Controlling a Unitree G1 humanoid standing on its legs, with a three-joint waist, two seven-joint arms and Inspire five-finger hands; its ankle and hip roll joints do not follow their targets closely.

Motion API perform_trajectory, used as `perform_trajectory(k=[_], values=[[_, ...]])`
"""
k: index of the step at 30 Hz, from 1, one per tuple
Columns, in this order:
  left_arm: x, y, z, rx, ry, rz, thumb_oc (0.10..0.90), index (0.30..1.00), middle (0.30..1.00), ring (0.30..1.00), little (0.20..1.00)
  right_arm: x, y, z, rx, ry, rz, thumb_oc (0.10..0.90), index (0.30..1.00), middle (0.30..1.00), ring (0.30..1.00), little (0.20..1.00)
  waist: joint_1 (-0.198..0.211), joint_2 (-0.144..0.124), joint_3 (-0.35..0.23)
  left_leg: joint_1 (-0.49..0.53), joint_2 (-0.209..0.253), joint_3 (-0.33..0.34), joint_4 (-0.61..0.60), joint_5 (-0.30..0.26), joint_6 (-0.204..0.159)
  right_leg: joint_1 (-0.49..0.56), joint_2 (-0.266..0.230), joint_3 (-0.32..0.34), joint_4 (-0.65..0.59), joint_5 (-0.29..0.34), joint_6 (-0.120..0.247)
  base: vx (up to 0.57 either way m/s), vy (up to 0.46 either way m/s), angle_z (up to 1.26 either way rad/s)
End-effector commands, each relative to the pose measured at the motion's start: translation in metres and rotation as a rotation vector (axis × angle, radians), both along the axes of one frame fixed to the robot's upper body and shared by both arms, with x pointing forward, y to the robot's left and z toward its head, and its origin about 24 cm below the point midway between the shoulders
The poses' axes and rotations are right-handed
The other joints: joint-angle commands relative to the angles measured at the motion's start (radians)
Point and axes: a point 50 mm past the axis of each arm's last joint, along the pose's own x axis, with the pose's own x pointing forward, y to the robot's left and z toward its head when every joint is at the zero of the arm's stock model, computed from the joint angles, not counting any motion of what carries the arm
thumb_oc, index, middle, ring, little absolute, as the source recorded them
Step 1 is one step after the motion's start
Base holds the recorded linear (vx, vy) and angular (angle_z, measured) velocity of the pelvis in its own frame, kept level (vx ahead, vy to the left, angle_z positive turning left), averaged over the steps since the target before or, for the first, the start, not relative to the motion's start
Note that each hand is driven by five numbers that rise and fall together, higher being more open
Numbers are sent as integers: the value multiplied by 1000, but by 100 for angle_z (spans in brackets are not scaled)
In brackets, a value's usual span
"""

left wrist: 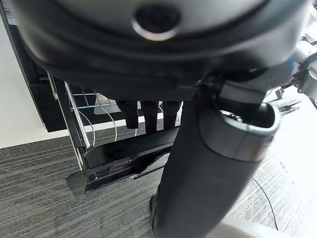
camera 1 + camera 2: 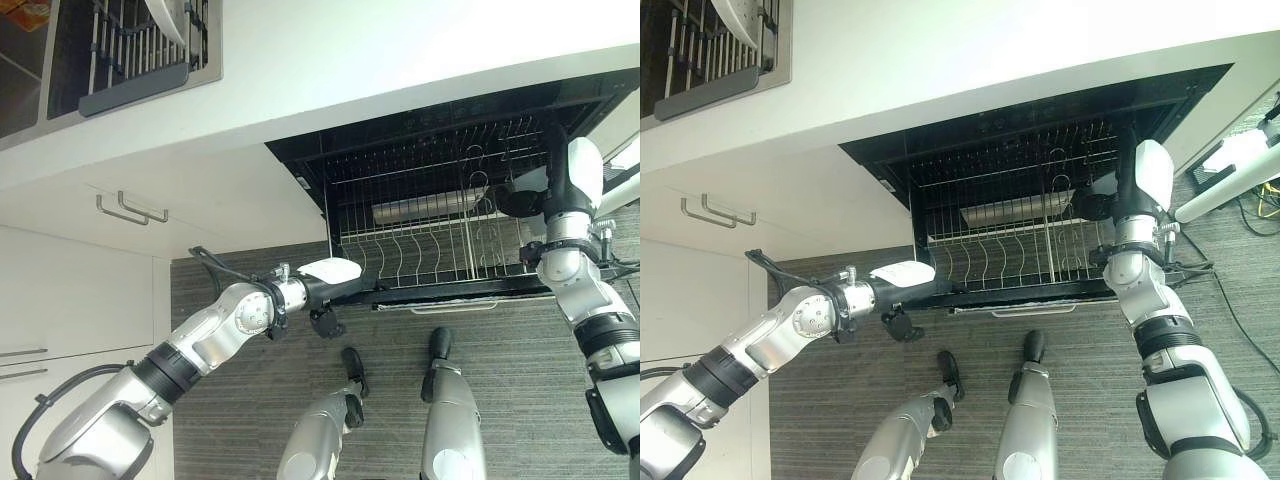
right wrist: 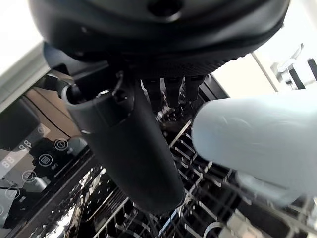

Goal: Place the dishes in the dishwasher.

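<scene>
The dishwasher [image 2: 440, 130] stands open under the counter, its wire rack [image 2: 420, 240] pulled out like a drawer behind the upright door [image 1: 124, 163]. My left hand [image 2: 325, 285] reaches to the door's left front corner with straight fingers [image 1: 146, 116], holding nothing. At the rack's right side, my right hand [image 2: 515, 200] is in among the wires. A pale dish [image 3: 257, 134] lies close against that hand over the rack; its white edge [image 2: 528, 180] shows beside the hand. I cannot see how the hand holds it. Another white dish [image 2: 170, 20] stands in the sink's drying rack at the back left.
The white counter [image 2: 400, 60] overhangs the dishwasher. White cabinets with bar handles [image 2: 130, 210] fill the left side. Grey carpet [image 2: 520, 360] lies in front of the door. A white tube [image 2: 1230, 170] slants at the far right.
</scene>
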Motion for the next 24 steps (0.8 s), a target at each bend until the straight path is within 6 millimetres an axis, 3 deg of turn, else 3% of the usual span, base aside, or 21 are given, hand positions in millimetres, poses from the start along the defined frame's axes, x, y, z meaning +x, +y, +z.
perform_trajectory(k=[1,10,16,21,24], values=[[-25,-12,-10,19,-18,-139,800,900,900,900,900,-10,-7,74,-103,-327,-56,800,900,900,900,900,5,55,-16,-76,27,31,168,-109,-39,55,2,-31,-24,-66,93,0,0,0],[-36,-11,-29,21,-23,-138,800,900,900,900,900,-13,-13,75,-118,-371,-86,800,900,900,900,900,9,56,-13,-81,25,26,168,-108,-37,54,6,-27,-24,-70,93,0,0,0],[-46,-12,-46,25,-23,-132,800,900,900,900,900,-11,-3,78,-97,-414,-37,800,900,900,900,900,15,52,-8,-84,27,27,168,-104,-37,53,9,-25,-24,-74,93,-1,0,-1],[-58,-11,-69,-23,1,-47,800,900,900,900,900,-17,18,87,14,-549,74,800,900,900,900,900,13,48,-13,-78,33,29,168,-106,-39,64,16,-20,-24,-87,88,28,42,-8],[-56,7,-82,-105,-23,133,800,900,900,900,900,-28,41,81,82,-561,210,800,900,900,900,900,6,32,-30,-65,40,32,168,-113,-40,80,26,-15,-24,-102,81,62,67,-15]])
